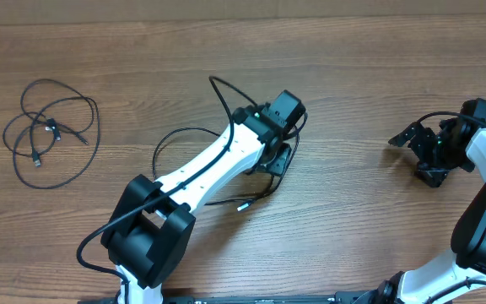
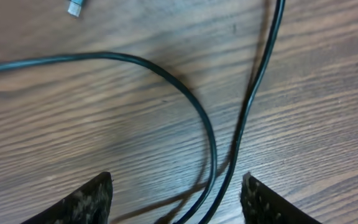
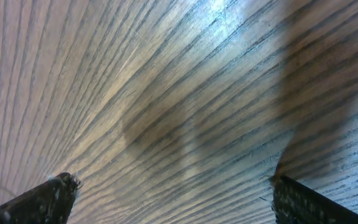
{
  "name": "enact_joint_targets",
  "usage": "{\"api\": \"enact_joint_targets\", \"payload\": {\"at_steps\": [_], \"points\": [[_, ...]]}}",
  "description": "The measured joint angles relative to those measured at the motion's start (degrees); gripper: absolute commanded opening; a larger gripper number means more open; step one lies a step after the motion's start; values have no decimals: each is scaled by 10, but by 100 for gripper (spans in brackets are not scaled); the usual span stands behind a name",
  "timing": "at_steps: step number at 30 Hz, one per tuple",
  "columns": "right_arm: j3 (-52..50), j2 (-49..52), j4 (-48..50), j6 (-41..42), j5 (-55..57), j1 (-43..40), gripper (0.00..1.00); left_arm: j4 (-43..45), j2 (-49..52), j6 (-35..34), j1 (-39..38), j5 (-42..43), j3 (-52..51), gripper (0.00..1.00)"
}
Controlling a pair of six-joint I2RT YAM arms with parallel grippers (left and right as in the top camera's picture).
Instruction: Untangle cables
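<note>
cables point(image 2: 211, 137) lie loose between parted left fingers point(image 2: 92, 202).

Wooden table point(image 1: 353, 76), coiled cables point(image 1: 47, 127) left, loose cable point(image 2: 135, 60) centre

- Table point(image 1: 353, 101): you see brown wood, its grain running side to side across your overhead view.
- Paler strip point(image 1: 226, 7): it borders the table's far edge.
</note>
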Motion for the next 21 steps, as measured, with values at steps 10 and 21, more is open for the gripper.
{"api": "enact_joint_targets", "payload": {"at_steps": [10, 21], "points": [[0, 0, 0, 0, 0, 0, 100, 53, 0, -14, 0, 38, -68, 65], [0, 0, 0, 0, 0, 0, 100, 56, 0, -29, -23, 45, -77, 66]]}}
